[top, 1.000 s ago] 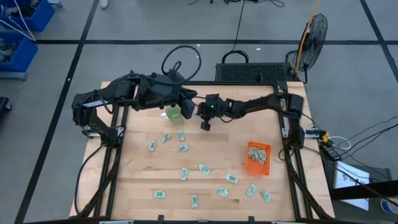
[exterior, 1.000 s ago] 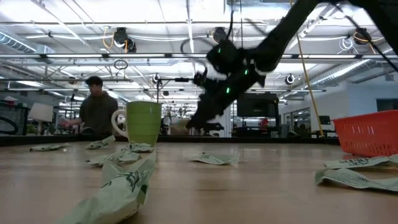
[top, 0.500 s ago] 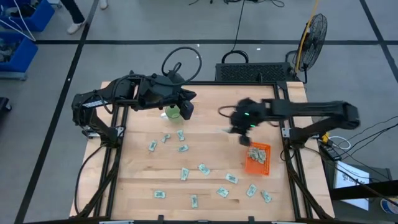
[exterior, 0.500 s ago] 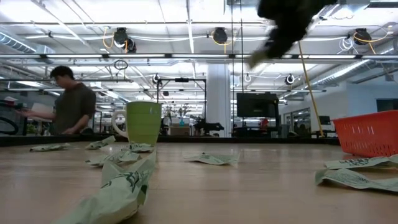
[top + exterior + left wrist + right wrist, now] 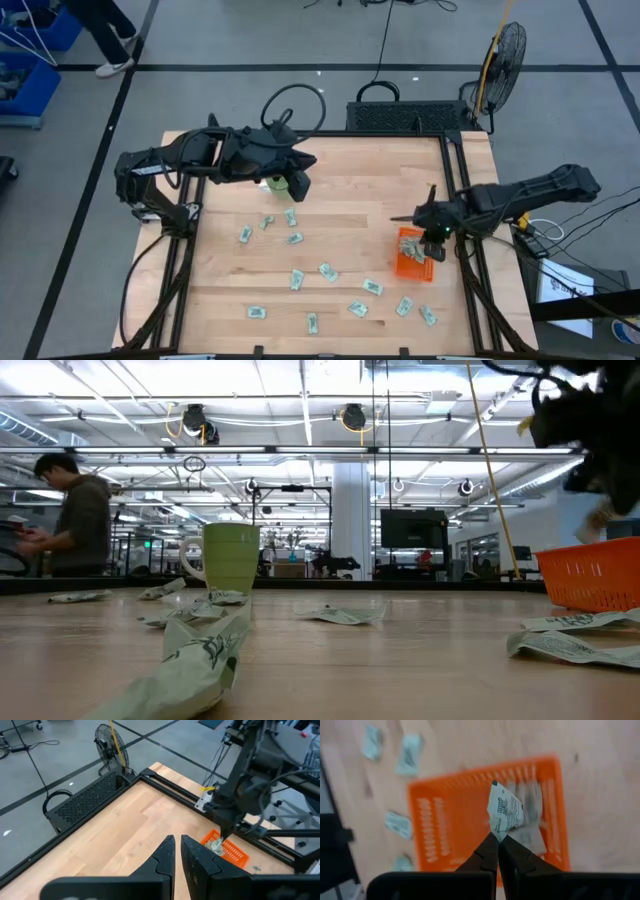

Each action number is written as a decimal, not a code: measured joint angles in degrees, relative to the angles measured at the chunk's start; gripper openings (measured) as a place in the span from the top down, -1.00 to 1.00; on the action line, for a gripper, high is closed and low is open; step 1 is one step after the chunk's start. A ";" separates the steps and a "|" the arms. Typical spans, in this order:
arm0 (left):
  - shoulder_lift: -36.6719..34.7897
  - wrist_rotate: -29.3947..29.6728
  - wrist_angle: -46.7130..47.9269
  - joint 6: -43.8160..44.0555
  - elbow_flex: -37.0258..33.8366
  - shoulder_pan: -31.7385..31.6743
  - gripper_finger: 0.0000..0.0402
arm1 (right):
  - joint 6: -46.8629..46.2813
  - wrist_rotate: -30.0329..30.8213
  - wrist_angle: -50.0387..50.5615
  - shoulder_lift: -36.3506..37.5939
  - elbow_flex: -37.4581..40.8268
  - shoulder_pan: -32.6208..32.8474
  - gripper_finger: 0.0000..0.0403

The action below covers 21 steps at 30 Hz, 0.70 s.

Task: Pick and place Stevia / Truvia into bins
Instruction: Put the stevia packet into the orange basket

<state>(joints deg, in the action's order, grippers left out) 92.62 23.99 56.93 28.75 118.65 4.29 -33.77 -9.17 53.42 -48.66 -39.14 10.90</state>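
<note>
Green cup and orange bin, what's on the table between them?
In the high view, bare wood lies between the green cup and the orange bin; the loose packets lie off that line.

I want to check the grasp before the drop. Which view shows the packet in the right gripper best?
The right wrist view: the packet stands pinched in the right gripper, above the orange bin. The high view hides it under the arm; the low view shows only a blurred pale scrap; the left wrist view cannot resolve it.

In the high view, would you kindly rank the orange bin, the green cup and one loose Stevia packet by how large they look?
1. Orange bin, partly hidden by the right gripper.
2. Green cup, partly hidden under the left arm, so its rank against the bin is unsure.
3. Stevia packet, clearly smallest.
</note>
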 joint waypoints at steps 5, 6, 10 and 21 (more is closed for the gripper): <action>0.00 0.01 0.00 0.00 0.00 1.12 0.81 | 1.58 0.05 -3.12 -0.34 5.08 2.20 0.86; 0.00 0.01 0.00 0.00 0.00 1.22 0.81 | 1.71 0.13 -3.38 -0.45 5.39 2.36 0.81; 0.00 0.04 0.00 0.00 0.00 1.49 0.81 | 2.38 -1.64 -4.40 -0.21 4.57 2.34 0.63; 0.00 0.07 -0.09 0.50 0.00 1.49 0.81 | -10.11 -15.77 -6.19 0.66 -6.88 8.34 0.61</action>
<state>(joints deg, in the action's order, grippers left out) 92.62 24.05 56.84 29.26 118.65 5.78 -43.87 -24.94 47.23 -48.00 -46.02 19.24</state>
